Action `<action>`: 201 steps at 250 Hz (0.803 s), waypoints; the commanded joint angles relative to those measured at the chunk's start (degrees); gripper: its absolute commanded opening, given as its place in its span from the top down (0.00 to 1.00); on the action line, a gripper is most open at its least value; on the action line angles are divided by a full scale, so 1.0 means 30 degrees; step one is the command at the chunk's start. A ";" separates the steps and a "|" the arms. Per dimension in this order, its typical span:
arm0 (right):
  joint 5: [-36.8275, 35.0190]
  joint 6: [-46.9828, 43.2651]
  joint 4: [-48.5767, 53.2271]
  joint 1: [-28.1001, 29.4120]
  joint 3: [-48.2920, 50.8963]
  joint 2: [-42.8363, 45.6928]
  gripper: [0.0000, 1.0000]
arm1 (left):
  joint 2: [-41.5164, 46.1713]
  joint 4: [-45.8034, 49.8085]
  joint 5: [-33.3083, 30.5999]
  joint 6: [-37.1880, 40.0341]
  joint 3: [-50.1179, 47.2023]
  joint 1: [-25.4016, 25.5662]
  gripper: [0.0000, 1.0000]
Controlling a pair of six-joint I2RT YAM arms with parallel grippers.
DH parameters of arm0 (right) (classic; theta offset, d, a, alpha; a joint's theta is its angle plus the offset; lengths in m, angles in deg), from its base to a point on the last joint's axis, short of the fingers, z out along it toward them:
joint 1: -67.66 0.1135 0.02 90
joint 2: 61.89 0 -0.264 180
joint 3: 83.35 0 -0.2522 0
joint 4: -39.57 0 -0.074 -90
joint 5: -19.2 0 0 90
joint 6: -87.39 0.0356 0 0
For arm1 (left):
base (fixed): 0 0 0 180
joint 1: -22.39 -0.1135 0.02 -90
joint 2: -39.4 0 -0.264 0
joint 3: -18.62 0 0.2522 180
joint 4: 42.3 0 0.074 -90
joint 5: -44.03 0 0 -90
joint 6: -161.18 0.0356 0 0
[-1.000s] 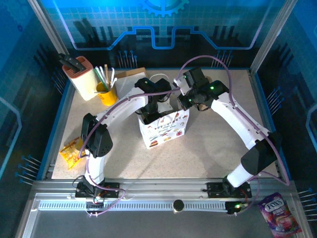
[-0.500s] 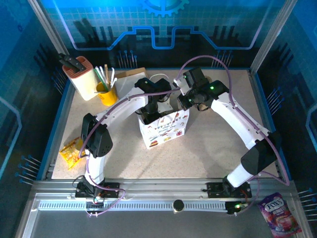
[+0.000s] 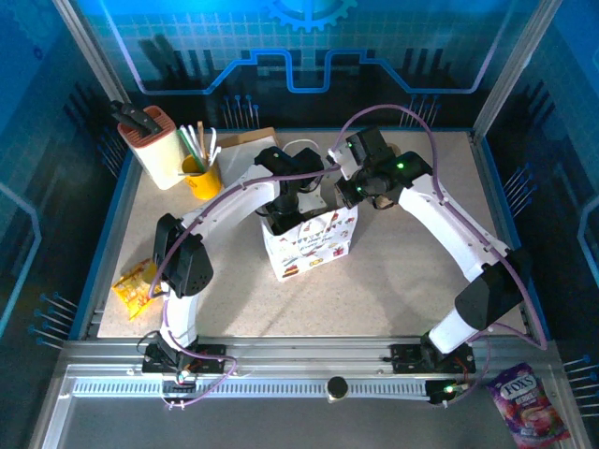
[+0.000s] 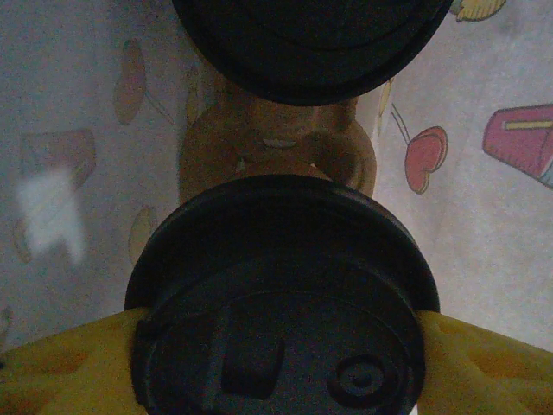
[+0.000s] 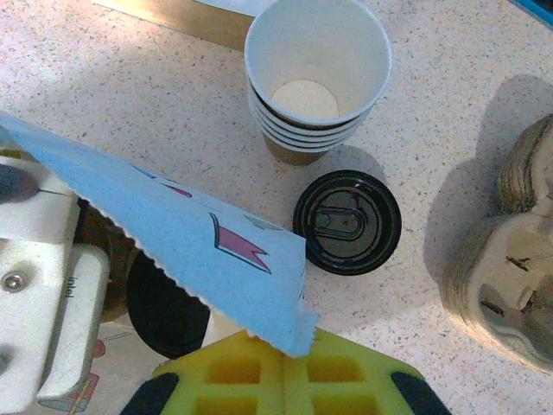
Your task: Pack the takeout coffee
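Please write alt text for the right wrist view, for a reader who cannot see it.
The right gripper pinches the blue, serrated rim of a printed paper bag; a black-lidded cup shows inside it. Beyond, on the speckled table, are a stack of empty paper cups, a loose black lid and a moulded-pulp cup carrier.

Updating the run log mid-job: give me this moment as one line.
left gripper: closed on lidded cup inside paper bag | right gripper: shut on its rim | on table: empty cup stack, loose lid
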 commanded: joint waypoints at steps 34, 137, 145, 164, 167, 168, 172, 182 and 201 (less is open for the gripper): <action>0.0154 -0.0225 0.0837 -0.0038 0.0050 -0.0648 0.93 | 0.0104 -0.0040 -0.0135 0.0278 -0.0030 -0.0199 0.45; 0.0155 -0.0213 0.0850 -0.0023 0.0051 -0.0679 0.93 | -0.0084 -0.0069 -0.0076 0.0336 -0.0081 -0.0201 0.45; 0.0179 -0.0227 0.0834 -0.0031 0.0046 -0.0688 0.93 | -0.0109 -0.0047 -0.0076 0.0322 -0.0111 -0.0201 0.45; 0.0155 -0.0226 0.0851 -0.0039 0.0046 -0.0664 0.93 | -0.0199 0.0009 -0.0109 0.0321 -0.0115 -0.0202 0.45; 0.0169 -0.0228 0.0854 -0.0032 0.0046 -0.0684 0.93 | -0.0202 0.0011 -0.0128 0.0315 -0.0123 -0.0201 0.45; 0.0147 -0.0228 0.0844 -0.0031 0.0046 -0.0688 0.93 | -0.0203 0.0011 -0.0131 0.0318 -0.0124 -0.0186 0.45; 0.0154 -0.0213 0.0836 -0.0031 0.0046 -0.0684 0.93 | -0.0217 0.0013 -0.0131 0.0320 -0.0132 -0.0200 0.45; 0.0154 -0.0226 0.0852 -0.0034 0.0050 -0.0659 0.93 | -0.0260 0.0011 -0.0164 0.0324 -0.0150 -0.0201 0.45; 0.0188 -0.0225 0.0861 -0.0031 0.0061 -0.0676 0.93 | -0.0333 0.0012 -0.0194 0.0327 -0.0198 -0.0229 0.45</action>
